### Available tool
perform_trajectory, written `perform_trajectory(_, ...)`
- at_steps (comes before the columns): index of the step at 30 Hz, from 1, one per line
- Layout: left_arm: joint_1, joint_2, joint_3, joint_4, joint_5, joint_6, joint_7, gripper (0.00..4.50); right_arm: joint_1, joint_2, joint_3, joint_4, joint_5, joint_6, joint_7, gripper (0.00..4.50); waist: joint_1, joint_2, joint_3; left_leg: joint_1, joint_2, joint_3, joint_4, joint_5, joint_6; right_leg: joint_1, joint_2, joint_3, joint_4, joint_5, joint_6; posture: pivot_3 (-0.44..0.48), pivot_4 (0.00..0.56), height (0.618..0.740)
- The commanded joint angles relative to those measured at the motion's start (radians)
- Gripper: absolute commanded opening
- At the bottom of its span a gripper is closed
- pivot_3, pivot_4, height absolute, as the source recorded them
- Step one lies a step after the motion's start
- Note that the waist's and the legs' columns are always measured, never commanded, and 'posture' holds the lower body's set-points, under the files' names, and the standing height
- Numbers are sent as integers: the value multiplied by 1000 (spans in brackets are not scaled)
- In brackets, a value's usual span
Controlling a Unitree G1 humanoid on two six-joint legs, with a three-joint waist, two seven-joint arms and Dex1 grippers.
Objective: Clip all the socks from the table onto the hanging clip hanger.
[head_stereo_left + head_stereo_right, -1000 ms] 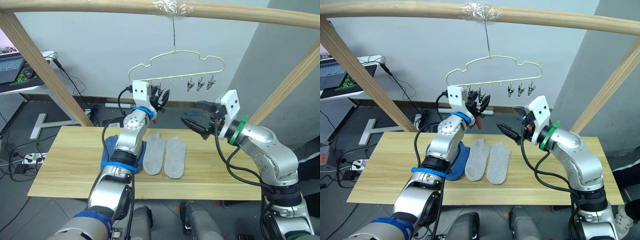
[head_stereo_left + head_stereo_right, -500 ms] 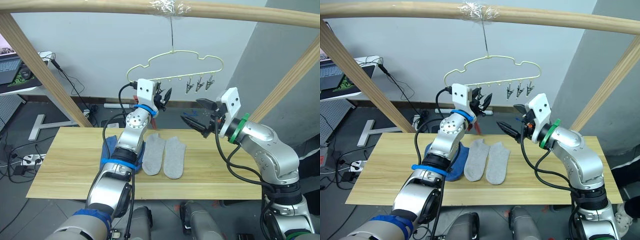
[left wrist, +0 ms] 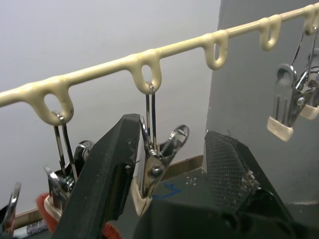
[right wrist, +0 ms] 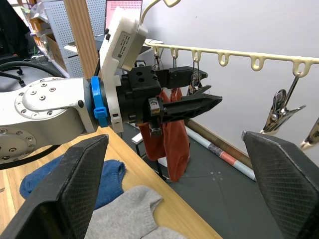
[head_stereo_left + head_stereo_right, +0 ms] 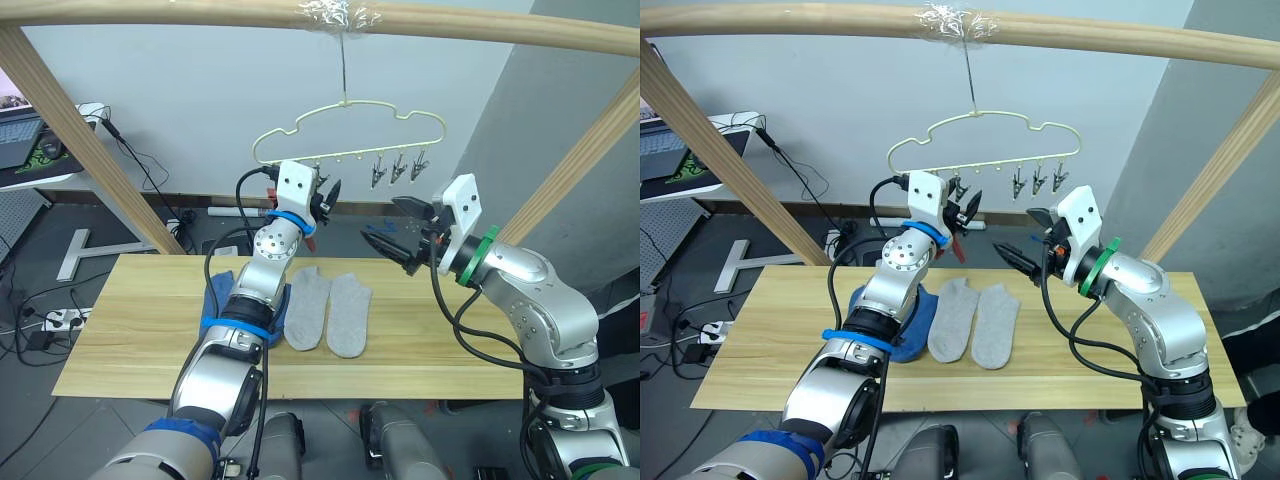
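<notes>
Beneath a wooden pole frame (image 5: 320, 15), the left gripper (image 3: 172, 164) was raised with fingers spread either side of one metal clip (image 3: 152, 167) on the clip hanger (image 5: 345, 130), gripping nothing. Rust-red socks (image 4: 167, 134) hung just beside it. The right gripper (image 5: 385, 245) waited open nearby. Risk (a judgement): a nudge could swing the hanger. Grey socks (image 5: 330, 310) and blue socks (image 5: 220, 295) lay on the table (image 5: 130, 320) below.

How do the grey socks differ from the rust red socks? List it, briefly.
The grey socks lie flat on the table; the rust red socks hang down below the clip hanger. The grey socks are pale; the rust red socks are dark and warm. The grey socks are not yet clipped; the rust red socks seem already clipped up. Both are short pairs, side by side.
</notes>
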Motion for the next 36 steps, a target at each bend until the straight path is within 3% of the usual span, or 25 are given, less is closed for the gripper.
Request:
perform_trajectory(1,-8,-5,-1,-20,4,-26,10,2373,-15,-10,-28,-37,20,-18,-3,4500,0,0,0,0,0,0,0,0,0,0,0,0,0,0,0,-114,218,740)
perform_trajectory(9,-10,1,2,-19,8,-31,16,2373,-9,-10,-29,-44,22,-14,-8,4500,0,0,0,0,0,0,0,0,0,0,0,0,0,0,0,-115,219,740)
perform_trajectory(12,-9,3,0,-23,8,-47,13,1791,-5,-11,-29,-41,23,-16,-9,4500,0,0,0,0,0,0,0,0,0,0,0,0,0,0,0,-117,222,740)
perform_trajectory(16,-9,4,3,-25,7,-48,13,625,7,-15,-29,-39,23,-17,-10,4500,0,0,0,0,0,0,0,0,0,0,0,0,0,0,0,-116,224,740)
perform_trajectory(19,-4,4,2,-21,6,-52,11,120,13,-13,-24,-46,30,-15,-10,4500,0,0,0,0,0,0,0,0,0,0,0,0,0,0,0,-116,226,740)
perform_trajectory(29,-1,4,31,-32,-39,6,-20,119,34,-29,38,-36,-6,-15,-23,4500,0,0,0,0,0,0,1,0,0,0,0,0,1,0,0,-113,229,740)
perform_trajectory(33,26,-8,137,-114,-246,182,-134,119,94,-1,223,77,-168,-76,-77,4500,-3,0,0,1,0,0,1,0,0,0,0,0,1,0,0,-113,229,740)
perform_trajectory(36,44,3,177,-181,-347,336,-200,119,96,61,288,210,-255,-164,-118,4500,-9,0,0,2,0,0,1,0,0,0,1,0,3,0,0,-101,232,740)
